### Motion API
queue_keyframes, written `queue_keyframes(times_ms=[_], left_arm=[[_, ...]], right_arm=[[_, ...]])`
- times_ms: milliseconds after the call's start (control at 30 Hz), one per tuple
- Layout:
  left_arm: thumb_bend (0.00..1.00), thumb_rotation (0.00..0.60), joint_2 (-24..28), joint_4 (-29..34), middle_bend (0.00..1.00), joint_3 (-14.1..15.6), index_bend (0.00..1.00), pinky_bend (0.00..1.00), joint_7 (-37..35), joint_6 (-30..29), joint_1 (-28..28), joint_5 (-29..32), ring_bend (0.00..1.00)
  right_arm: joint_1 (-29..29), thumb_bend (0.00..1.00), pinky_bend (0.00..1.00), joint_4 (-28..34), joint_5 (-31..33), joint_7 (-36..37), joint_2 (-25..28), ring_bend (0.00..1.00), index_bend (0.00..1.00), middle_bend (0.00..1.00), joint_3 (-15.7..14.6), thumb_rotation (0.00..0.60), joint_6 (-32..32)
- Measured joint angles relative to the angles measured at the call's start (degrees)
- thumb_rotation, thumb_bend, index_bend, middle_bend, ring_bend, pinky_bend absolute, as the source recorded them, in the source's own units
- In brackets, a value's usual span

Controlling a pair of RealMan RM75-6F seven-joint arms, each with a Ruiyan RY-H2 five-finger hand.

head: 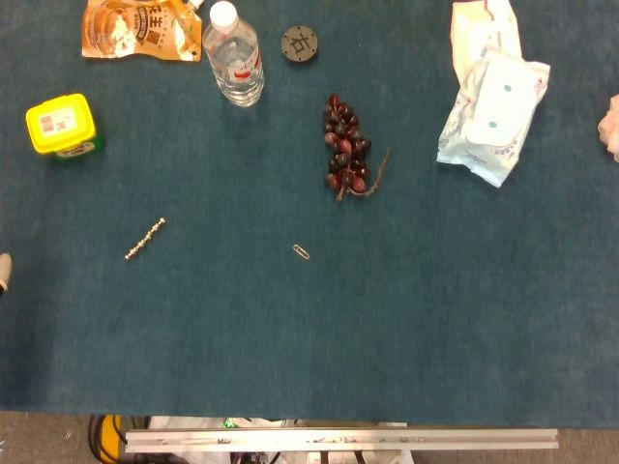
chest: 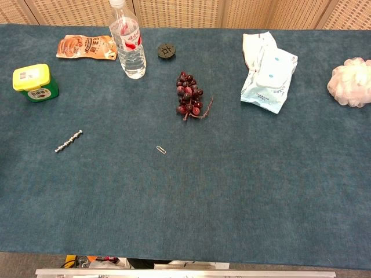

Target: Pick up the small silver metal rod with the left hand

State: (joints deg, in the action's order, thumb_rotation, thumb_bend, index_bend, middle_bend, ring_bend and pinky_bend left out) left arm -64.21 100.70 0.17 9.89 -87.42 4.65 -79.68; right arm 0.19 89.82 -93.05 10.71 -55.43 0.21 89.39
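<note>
The small silver metal rod [head: 145,239] [chest: 68,141] lies flat and slanted on the blue cloth at the left of the table, with nothing touching it. At the far left edge of the head view a small pale tip [head: 4,273] pokes into the frame, well left of the rod and a little lower. It looks like part of my left hand, and too little of it shows to tell how the fingers stand. The chest view shows no hand. My right hand appears in neither view.
A yellow-lidded green jar [head: 63,124] [chest: 35,82] stands behind the rod. Further back are a snack pouch [head: 140,29], a water bottle [head: 233,56] and a dark round disc [head: 300,43]. Grapes [head: 345,147], a paper clip [head: 302,251], wipes packs [head: 490,106] and a white puff [chest: 351,81] lie to the right.
</note>
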Motion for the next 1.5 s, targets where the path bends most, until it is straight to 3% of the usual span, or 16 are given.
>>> queue_keyframes(times_ms=[267,567,900,1167,1500], left_arm=[[0.33,0.6,-0.2,-0.1,0.51,0.3,0.28,0.63,0.5,1.4,0.1,-1.0,0.46],[0.33,0.6,-1.2,-1.0,0.58,0.7,0.35,0.63,4.0,8.7,3.4,-1.6,0.55],[0.27,0.6,-8.4,-5.3,0.62,-0.4,0.38,0.66,11.0,18.8,8.7,4.6,0.6],[0.25,0.6,-14.3,-9.9,0.64,-1.5,0.41,0.69,12.5,20.9,10.3,8.5,0.62],[0.23,0.6,-18.7,-13.6,0.65,-2.3,0.36,0.7,13.0,21.9,11.4,11.1,0.63]], right_arm=[[0.0,0.28,0.41,-0.4,-0.1,0.6,0.3,0.33,0.39,0.41,0.2,0.6,0.7],[-0.2,0.28,0.41,-0.1,-0.2,0.5,0.8,0.33,0.39,0.41,0.4,0.6,1.5],[-0.3,0.28,0.41,-0.2,0.5,0.4,0.7,0.33,0.39,0.41,0.3,0.6,1.2],[-0.5,0.28,0.41,-0.5,0.8,0.6,0.6,0.33,0.39,0.41,0.3,0.6,1.2],[-0.9,0.28,0.41,-0.7,1.0,0.8,0.6,0.33,0.39,0.41,0.1,0.6,1.5]])
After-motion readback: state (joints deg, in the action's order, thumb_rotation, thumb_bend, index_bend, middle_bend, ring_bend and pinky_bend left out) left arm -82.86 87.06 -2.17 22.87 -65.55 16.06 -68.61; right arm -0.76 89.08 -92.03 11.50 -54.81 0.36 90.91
